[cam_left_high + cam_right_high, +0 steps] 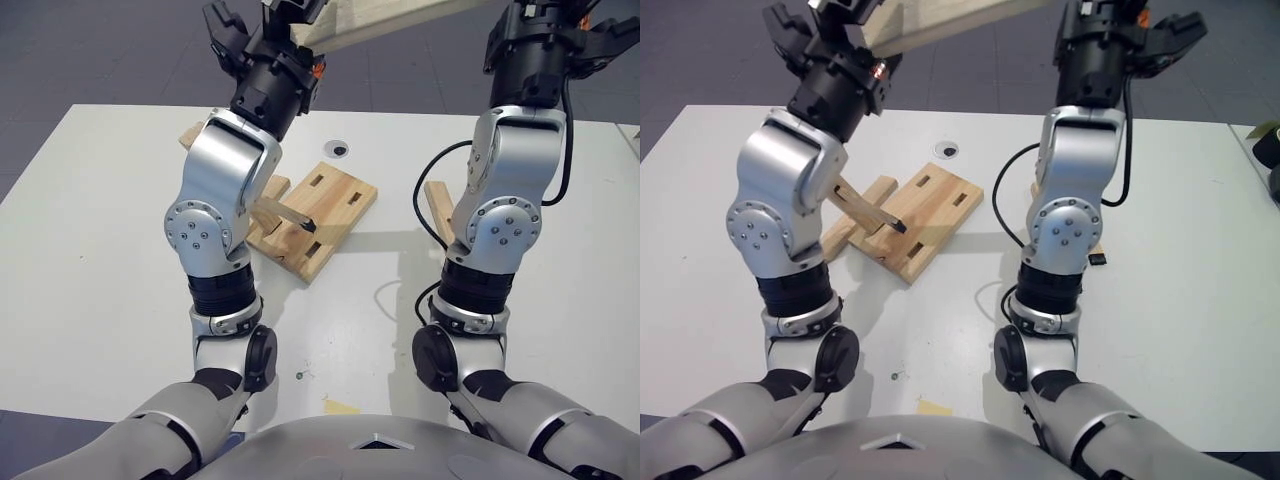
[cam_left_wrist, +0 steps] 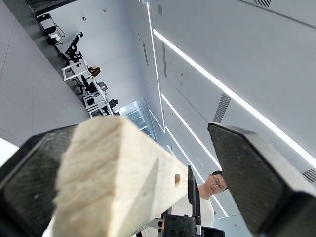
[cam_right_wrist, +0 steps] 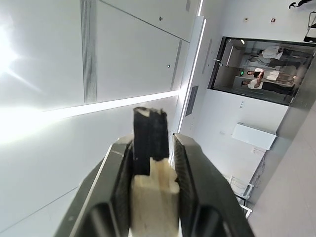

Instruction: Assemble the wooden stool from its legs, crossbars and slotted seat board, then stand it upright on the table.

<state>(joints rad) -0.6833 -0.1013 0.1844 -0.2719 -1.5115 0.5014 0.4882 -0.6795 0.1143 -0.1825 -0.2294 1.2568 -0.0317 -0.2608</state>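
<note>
White surface (image 1: 100,220) carries the seat board (image 1: 335,200); our left claw (image 2: 133,133) gapes around a beam (image 2: 108,168), right claw (image 3: 152,143) clamps a bar (image 3: 153,192).

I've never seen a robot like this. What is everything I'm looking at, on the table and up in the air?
table: one, white.
seat board: one, pale wood, slotted, flat at mid-table.
dark-tipped stick: one, pale, slanting over the board by the left arm.
loose wooden pieces: at least two, pale, left of the board, partly hidden.
short slat: one, pale, by the right arm.
wooden bar: one, pale, held high over the table's far side.
hole: one, dark, beyond the board.
cable: one, black, beside the right arm.
tape scrap: one, yellowish, near edge.
left gripper: black, open around the bar's end.
right gripper: black, shut on the bar.
</note>
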